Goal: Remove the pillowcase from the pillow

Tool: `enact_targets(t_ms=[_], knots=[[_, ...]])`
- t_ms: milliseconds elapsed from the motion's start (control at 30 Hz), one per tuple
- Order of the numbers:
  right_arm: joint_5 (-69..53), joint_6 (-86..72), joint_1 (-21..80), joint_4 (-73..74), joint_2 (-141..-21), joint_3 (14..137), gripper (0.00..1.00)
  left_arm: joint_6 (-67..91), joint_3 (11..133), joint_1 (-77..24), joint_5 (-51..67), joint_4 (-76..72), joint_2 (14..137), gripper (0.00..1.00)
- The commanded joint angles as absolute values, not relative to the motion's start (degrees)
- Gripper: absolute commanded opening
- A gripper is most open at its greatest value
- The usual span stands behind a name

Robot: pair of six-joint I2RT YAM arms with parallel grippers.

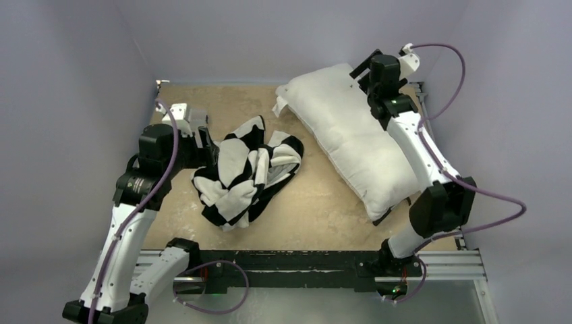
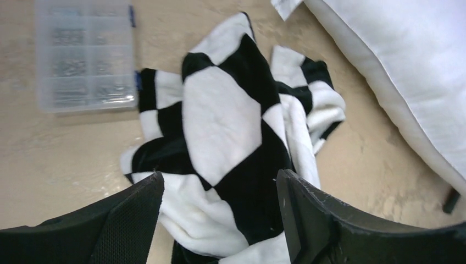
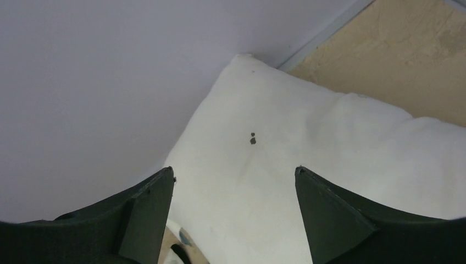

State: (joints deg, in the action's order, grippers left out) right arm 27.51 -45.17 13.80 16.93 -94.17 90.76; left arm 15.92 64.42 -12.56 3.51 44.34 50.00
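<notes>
The black-and-white checkered pillowcase (image 1: 246,169) lies crumpled on the table left of centre, fully off the pillow. It fills the middle of the left wrist view (image 2: 225,126). The plain white pillow (image 1: 351,135) lies bare and diagonal at the right, apart from the cloth; its edge shows in the left wrist view (image 2: 406,71). My left gripper (image 1: 208,145) is open at the pillowcase's left edge, with the fabric below and between the jaws (image 2: 220,179), which do not pinch it. My right gripper (image 1: 361,73) is open over the pillow's far corner (image 3: 233,170), holding nothing.
A clear plastic compartment box (image 2: 85,55) sits on the tan table beyond the pillowcase. Lavender walls (image 1: 270,34) close in the back and both sides; the pillow's far corner lies against the wall (image 3: 82,82). A small black strip (image 2: 450,201) lies by the pillow's near end.
</notes>
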Motion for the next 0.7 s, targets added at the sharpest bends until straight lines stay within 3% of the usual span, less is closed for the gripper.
enact_targets(t_ms=[0, 133, 167, 233, 667], knots=[[30.6, -44.3, 13.2, 15.4, -84.6, 88.3, 0.85, 21.2, 66.9, -12.6, -10.8, 44.5, 45.5, 0.75], [34.7, -44.4, 13.2, 16.9, -75.6, 83.8, 0.96, 21.5, 68.3, -12.6, -16.4, 46.4, 42.0, 0.81], [36.0, -44.3, 13.2, 17.2, -73.0, 82.7, 0.99, 21.2, 68.5, -12.6, -17.8, 46.8, 41.2, 0.92], [38.6, -44.3, 13.2, 18.1, -68.2, 80.6, 0.99, 20.6, 69.0, -12.6, -20.7, 47.8, 39.5, 0.98], [47.1, -44.0, 13.2, 22.1, -40.8, 69.8, 0.99, 22.1, 70.7, -12.6, -33.5, 52.6, 27.0, 0.99]])
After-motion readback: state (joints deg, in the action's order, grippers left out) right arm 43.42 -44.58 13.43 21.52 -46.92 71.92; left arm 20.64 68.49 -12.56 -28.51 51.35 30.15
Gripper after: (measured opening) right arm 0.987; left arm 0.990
